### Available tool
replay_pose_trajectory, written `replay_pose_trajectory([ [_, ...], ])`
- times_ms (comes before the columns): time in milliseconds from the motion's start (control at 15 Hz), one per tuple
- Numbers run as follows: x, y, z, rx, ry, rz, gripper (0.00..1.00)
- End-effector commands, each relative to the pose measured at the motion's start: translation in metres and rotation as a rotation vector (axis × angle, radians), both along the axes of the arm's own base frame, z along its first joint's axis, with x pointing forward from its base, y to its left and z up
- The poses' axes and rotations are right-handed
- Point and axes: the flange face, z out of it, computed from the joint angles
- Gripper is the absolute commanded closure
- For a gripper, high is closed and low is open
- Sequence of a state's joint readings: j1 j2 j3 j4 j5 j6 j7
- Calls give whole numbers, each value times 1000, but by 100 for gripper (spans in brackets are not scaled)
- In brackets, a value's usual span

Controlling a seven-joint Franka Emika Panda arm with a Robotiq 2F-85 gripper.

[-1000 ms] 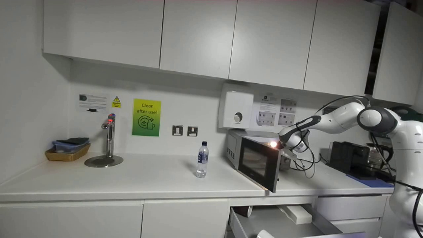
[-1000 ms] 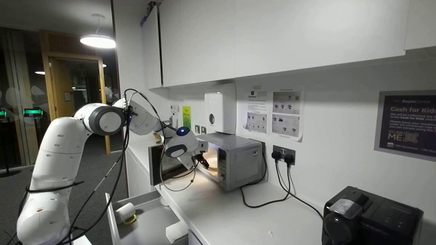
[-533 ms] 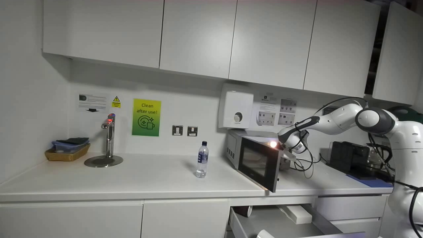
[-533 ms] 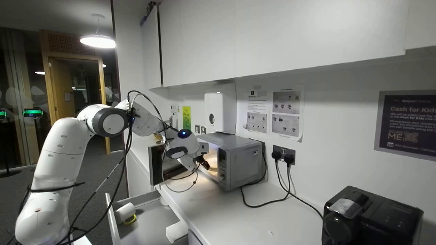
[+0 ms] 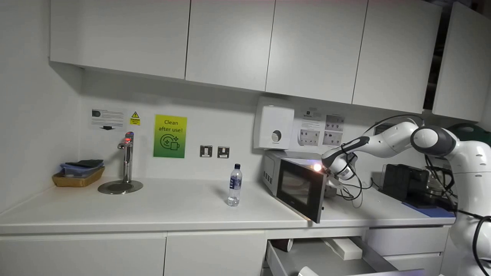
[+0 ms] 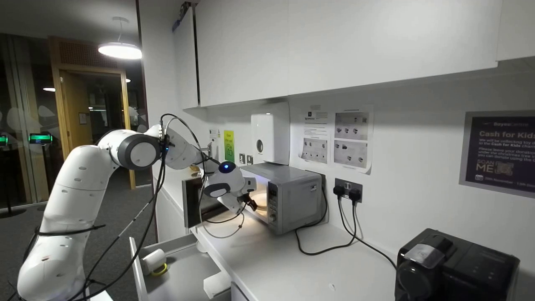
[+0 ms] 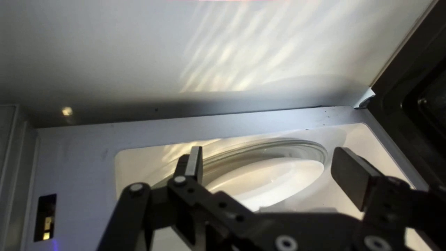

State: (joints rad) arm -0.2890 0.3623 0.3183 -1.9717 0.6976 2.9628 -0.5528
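White kitchen wall [image 5: 215, 122] with cabinets [image 5: 230, 42] overhead. Counter [image 5: 172, 203] below, drawer [image 5: 314, 253] pulled out under its front edge. Microwave [image 6: 299, 205] at counter's back edge, door [image 5: 295, 186] swung open to front edge, inside lit. Glass turntable [image 7: 306, 150] inside, white dish [image 7: 275, 179] resting on it. Claw [image 7: 270, 165] at microwave's open mouth, fingers [image 7: 352, 177] wide apart, dish showing between them in wrist view. Clear bottle [image 5: 234, 188], dark-capped, upright on counter, nearer front edge than back.

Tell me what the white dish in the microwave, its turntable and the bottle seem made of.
White dish: probably glazed ceramic, perhaps plastic; smooth, soft sheen. Turntable: likely clear glass; transparent, glossy rim. Bottle: probably clear, glossy plastic; transparent body, dark cap.
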Motion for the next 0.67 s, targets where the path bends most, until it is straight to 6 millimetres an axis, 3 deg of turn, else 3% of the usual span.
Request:
replay_pose_trajectory([
  [0, 9, -5, 1, -19, -43, 7, 0],
  [600, 2, 1, -8, -6, 4, 9, 0],
])
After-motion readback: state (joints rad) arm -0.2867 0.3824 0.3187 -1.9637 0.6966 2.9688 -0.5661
